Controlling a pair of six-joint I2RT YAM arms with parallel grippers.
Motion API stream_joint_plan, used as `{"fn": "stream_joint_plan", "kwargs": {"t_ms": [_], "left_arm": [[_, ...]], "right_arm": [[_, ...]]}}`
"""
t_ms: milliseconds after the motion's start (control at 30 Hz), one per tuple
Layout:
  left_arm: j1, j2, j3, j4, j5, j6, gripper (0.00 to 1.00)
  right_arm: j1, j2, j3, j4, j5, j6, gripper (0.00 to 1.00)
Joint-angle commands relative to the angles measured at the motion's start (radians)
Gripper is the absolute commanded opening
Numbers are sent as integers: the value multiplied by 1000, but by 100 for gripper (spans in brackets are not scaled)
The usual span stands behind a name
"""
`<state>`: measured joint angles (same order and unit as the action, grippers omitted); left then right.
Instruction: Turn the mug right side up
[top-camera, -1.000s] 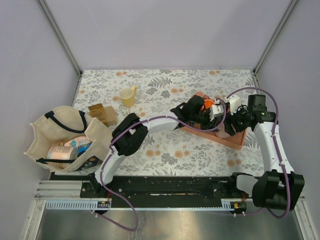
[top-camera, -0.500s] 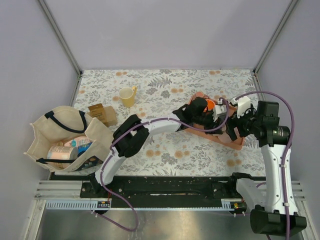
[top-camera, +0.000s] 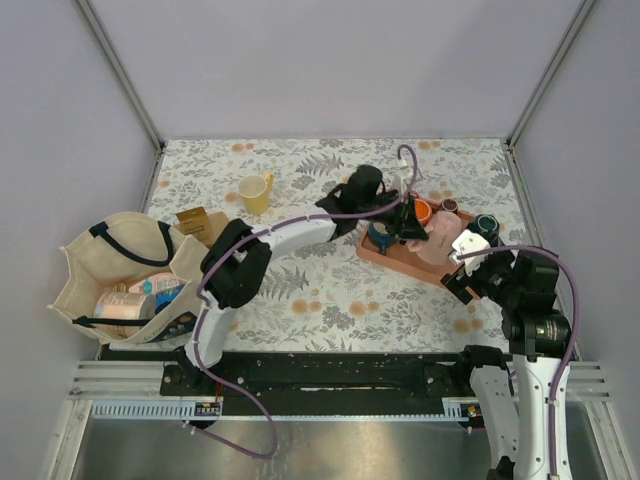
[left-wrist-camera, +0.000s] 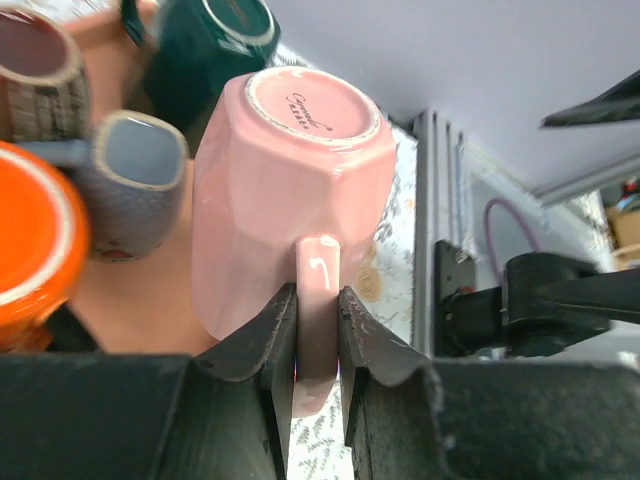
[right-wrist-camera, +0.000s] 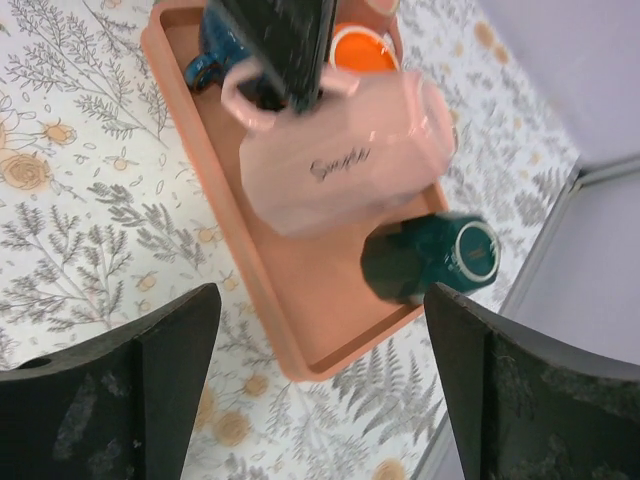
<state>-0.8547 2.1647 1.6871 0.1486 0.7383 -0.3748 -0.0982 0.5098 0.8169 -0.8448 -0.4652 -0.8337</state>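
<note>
A pink mug (top-camera: 437, 238) hangs over the orange tray (top-camera: 400, 262), tipped so its base is turned into my left wrist view. My left gripper (top-camera: 405, 222) is shut on its handle; in the left wrist view the fingers (left-wrist-camera: 262, 340) pinch the handle of the pink mug (left-wrist-camera: 290, 170). Its mouth is hidden. My right gripper (top-camera: 462, 272) is open and empty, off the tray's near right corner. In the right wrist view the pink mug (right-wrist-camera: 340, 160) is beyond the right gripper (right-wrist-camera: 322, 295) and apart from it, above the tray (right-wrist-camera: 200, 150).
On the tray are an upside-down dark green mug (right-wrist-camera: 430, 260), an orange mug (top-camera: 423, 211), a blue-grey mug (left-wrist-camera: 140, 180) and a brown-lined mug (left-wrist-camera: 35, 70). A yellow mug (top-camera: 256, 192), a brown box (top-camera: 205, 228) and a tote bag (top-camera: 125, 280) lie at the left.
My right gripper has opened wide and risen. My left arm has swung toward the far side, still holding the pink mug by its handle.
</note>
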Motion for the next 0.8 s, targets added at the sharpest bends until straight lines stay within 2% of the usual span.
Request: {"fn": "stream_joint_plan", "kwargs": {"t_ms": [0,133,233,267,367,433,467,600,667,767], "left_arm": [[86,-221,-6,250,90,-209,0],[150,-284,-26,241,59,-280,0],[204,-299,-18,233,39,-331,0],[219,-299,-7,221,29,-355,0],[272,-304,31,152,16,-385,0],[298,-313,75,39,10,-359,0],[313,-322,82,13,25,-343,0],[356,-365,80,-127,56,-274,0],[365,-397,66,-167,99,-239,0],[396,-401,68,-184,122,-308,0]], "right_arm": [[6,16,-7,157,-90,-126,92],[34,45,-9,263,-98,-143,92],[93,81,-13,350,-58,-191,93],[150,91,-24,398,-18,-197,93],[262,140,-45,602,55,-183,92],[320,168,-79,787,92,-156,89],[346,192,-100,905,94,-162,89],[434,304,-148,1180,93,-203,86],[468,346,-159,1243,64,-249,85],[520,400,-154,1251,40,-301,85]]}}
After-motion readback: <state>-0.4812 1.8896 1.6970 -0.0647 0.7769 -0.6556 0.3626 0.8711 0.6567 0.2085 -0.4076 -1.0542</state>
